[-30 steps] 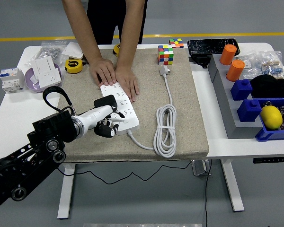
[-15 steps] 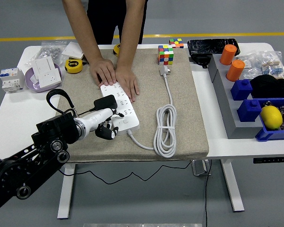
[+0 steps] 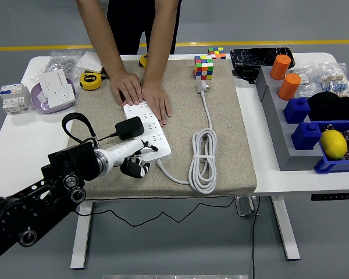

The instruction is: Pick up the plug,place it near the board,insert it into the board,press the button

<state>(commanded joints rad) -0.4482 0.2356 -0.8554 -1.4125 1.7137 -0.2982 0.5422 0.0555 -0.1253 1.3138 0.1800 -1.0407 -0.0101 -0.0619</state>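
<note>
Burlap mat (image 3: 232,145) covers white table (image 3: 14,139) on grey floor (image 3: 314,244).

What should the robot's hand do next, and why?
Probably slide the left hand a little along the white power strip to find its button and press it. The black plug already sits on the strip, and the person's hands hold the far end flat. I cannot see exactly where the button is.

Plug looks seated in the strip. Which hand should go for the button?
Left, probably. The left hand is already at the near end of the power strip, beside the black plug. No right hand is in view. I can't make out the button itself.
</note>
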